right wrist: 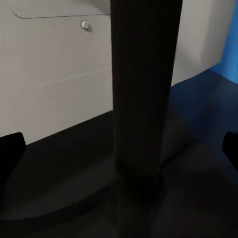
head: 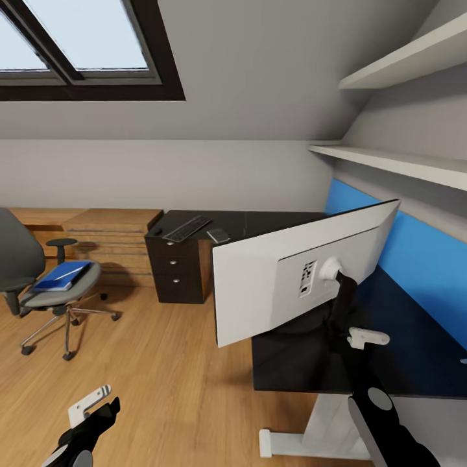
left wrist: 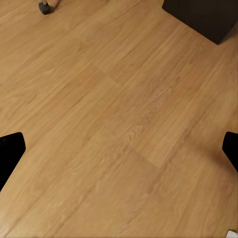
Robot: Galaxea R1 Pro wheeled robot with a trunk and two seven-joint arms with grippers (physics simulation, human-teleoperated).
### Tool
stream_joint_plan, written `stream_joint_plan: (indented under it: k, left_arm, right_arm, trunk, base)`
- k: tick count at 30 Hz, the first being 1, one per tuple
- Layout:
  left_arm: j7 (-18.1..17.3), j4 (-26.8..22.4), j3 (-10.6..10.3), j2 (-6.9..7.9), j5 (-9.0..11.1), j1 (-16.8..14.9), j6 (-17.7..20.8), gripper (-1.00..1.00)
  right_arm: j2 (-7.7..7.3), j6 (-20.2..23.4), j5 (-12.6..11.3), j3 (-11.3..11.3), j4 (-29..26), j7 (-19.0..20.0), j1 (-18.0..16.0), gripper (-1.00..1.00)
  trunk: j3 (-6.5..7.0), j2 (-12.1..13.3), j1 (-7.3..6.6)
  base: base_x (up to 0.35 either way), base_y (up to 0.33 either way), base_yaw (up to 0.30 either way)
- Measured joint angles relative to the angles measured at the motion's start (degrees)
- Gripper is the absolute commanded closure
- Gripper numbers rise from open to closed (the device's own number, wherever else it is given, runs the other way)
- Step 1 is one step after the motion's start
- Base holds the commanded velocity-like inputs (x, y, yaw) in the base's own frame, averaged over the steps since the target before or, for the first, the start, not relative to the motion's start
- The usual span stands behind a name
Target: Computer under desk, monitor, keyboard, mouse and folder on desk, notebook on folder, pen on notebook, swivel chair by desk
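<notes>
At the far left the swivel chair [head: 39, 285] stood on the plank floor [head: 168, 363], well apart from the bench [head: 415, 363]. The blue folder [head: 61, 276] lay flat on its seat with a pale pen [head: 70, 274] across it. The left pincer [head: 97, 415] hung low over bare floor, its jaws spread wide and holding nothing. On the far arm of the bench, above the drawer unit [head: 174, 272], the small mouse [head: 157, 231], the keyboard [head: 188, 228] and what might have been the dark notebook [head: 218, 235] lay in a row, though it was too small to be sure. Right of these the monitor [head: 305, 272] stood on the near arm of the bench, its pale back facing the camera. The right pincer [right wrist: 119, 148] sat released, its fingertips [right wrist: 11, 153] on either side of the monitor's black stem [right wrist: 141, 99], not touching it. A blue panel [head: 421, 259] lined the wall at right.
</notes>
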Motion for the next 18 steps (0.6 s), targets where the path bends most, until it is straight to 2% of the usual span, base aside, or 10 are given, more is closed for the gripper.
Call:
stream_joint_plan:
  k: [11, 18]
  left_arm:
    - [0.08, 0.08, -0.41, -0.10, -0.07, 0.00, 0.01, -1.00]
    - [0.09, 0.15, -0.72, -0.13, -0.07, 0.00, 0.01, -1.00]
  right_arm:
    - [0.00, 0.05, 0.00, -0.32, 0.23, -0.33, 0.00, -1.00]
    - [-0.12, 0.16, -0.11, -0.97, 0.58, -1.45, -0.01, -1.00]
  trunk:
    - [0.00, 0.00, 0.01]
    - [0.00, 0.00, 0.02]
  base:
    - [0.115, -0.024, 0.000]
    - [0.032, -0.011, 0.000]
